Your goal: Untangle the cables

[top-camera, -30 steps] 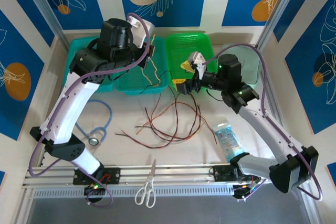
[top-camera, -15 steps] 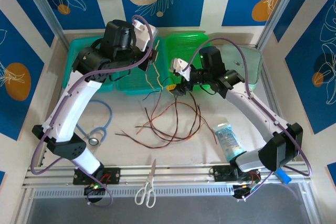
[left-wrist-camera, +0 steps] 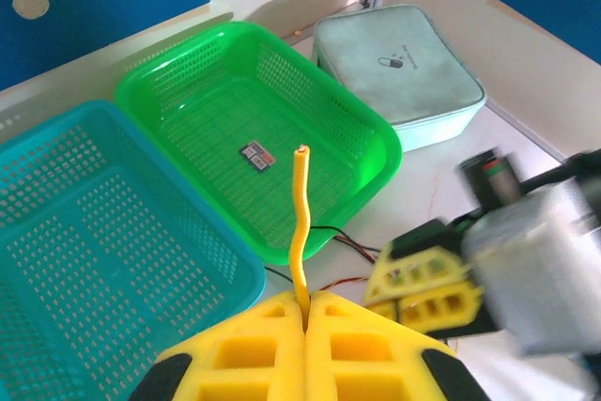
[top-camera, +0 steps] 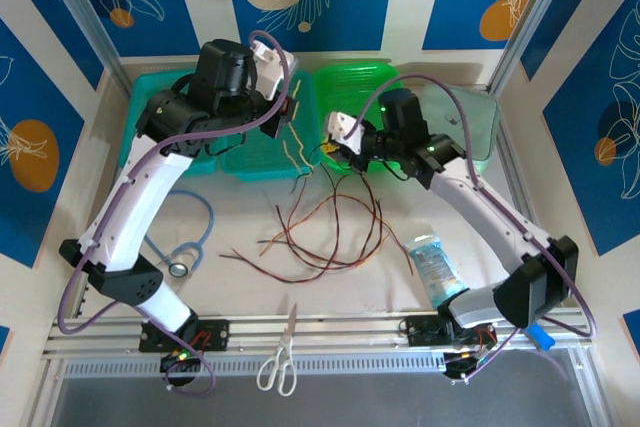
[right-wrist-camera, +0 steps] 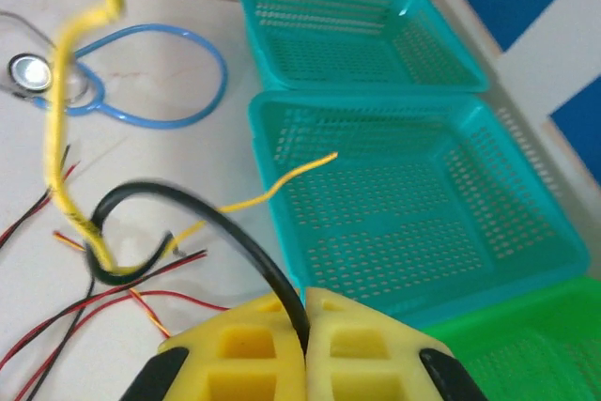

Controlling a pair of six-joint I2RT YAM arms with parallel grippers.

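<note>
**Step in hand, as judged:** lifting two strands clear of the tangle.

- Left pincer [left-wrist-camera: 305, 312] pressed together on the yellow cable [left-wrist-camera: 299, 223], the free end standing up in front of the green basket [left-wrist-camera: 235, 91].
- Right pincer [right-wrist-camera: 302, 312] pressed together on the black cable [right-wrist-camera: 188, 208], which curls down in a hook across the yellow strand.
- Both pincers raised near the far baskets, close beside each other.
- Other cables [top-camera: 325, 237], red and dark, lying in loose curls on the surface [top-camera: 240, 297] between the two arms.

**Next move, probably:** drawing the pincers apart, slowly enough to slip the black hook off the yellow strand without dragging the red ones along. Calls for a steady pinch on both thin strands.

**Count:**
- one yellow cable
- at least one black cable
- red cables too interwoven to number
- two teal baskets [right-wrist-camera: 394, 194]
- one green basket
- one stethoscope [top-camera: 195, 232]
- one pair of scissors [top-camera: 280, 357]
- one grey zip case [left-wrist-camera: 399, 68]
- one blue packet [top-camera: 435, 265]
</note>
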